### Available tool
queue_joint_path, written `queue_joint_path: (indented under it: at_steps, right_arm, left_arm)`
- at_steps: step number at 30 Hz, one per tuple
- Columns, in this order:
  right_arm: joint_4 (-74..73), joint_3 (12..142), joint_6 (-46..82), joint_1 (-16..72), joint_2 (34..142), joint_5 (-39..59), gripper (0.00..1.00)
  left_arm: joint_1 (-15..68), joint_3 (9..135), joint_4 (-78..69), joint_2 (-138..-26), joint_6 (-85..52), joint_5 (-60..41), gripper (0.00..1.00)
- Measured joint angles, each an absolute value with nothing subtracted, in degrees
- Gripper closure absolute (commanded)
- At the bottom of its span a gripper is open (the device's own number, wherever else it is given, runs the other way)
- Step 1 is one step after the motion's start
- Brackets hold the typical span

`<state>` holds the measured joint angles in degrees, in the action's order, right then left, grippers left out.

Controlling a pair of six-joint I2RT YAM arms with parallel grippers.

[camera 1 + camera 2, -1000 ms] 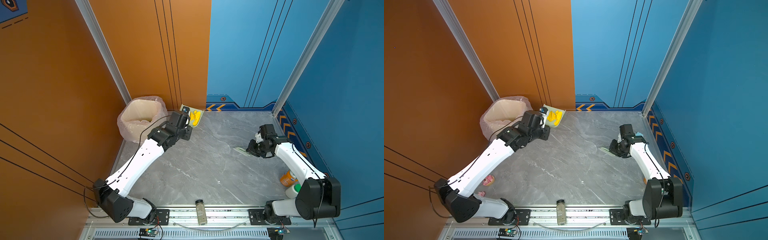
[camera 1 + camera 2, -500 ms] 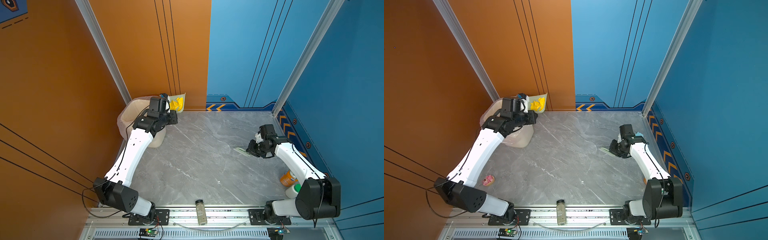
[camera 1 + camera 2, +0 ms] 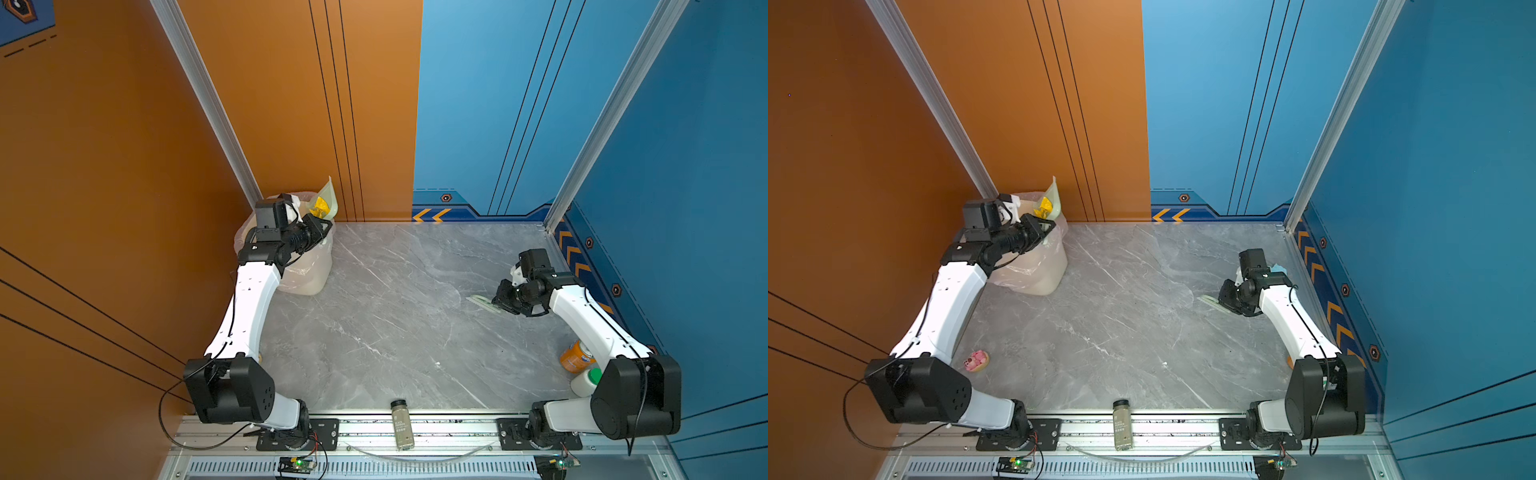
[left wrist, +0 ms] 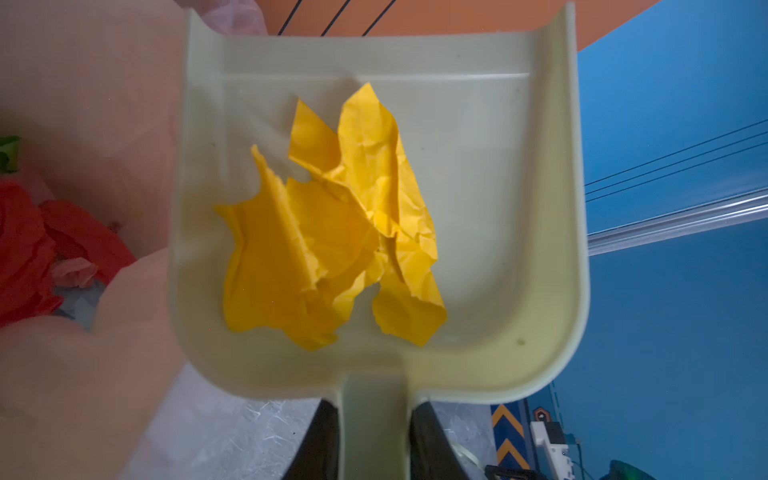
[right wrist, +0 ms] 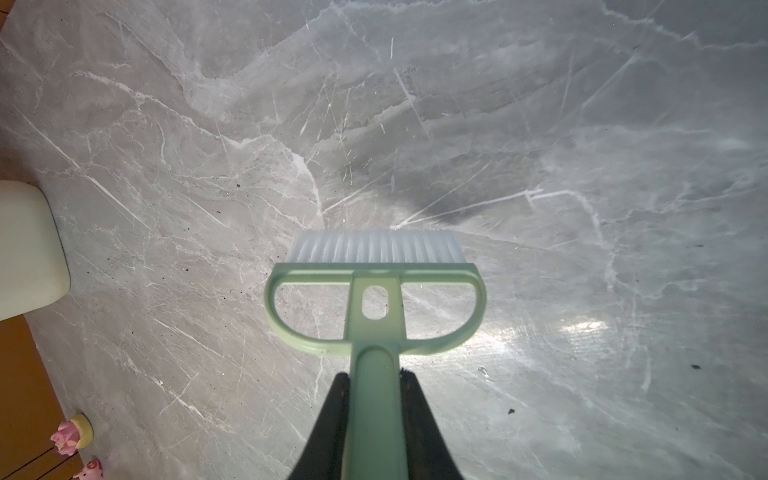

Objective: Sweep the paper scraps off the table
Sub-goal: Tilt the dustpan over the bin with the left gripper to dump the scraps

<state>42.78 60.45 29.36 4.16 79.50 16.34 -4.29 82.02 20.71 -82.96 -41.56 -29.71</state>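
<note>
Scraps (image 4: 332, 232) beyond left claw (image 4: 372, 432) (in dustpan (image 4: 498, 199))

**A robot test booth, not a lived-in room**

This is a lab cell built for robot trials. The walls are flat printed panels, one orange (image 3: 291, 104), one blue (image 3: 498, 104), held by bare aluminium posts (image 3: 210, 104), with yellow chevrons (image 3: 432, 215) along the base. The table (image 3: 395, 332) is a grey marble-patterned slab edged by an aluminium rail (image 3: 436, 432), where the left arm (image 3: 249, 307) and right arm (image 3: 590, 320) are bolted down. A small circuit board (image 3: 297, 462) with a green light sits exposed below it.
</note>
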Motion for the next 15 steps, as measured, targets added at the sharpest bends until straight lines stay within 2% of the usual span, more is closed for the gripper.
queue_joint_path:
  at_steps: [15]
  right_arm:
    - [42.78, 60.45, 29.34, 4.16, 79.50, 16.34, 1.00]
  left_arm:
    - [-11.27, 71.35, -4.99, -77.80, -64.79, -44.14, 1.00]
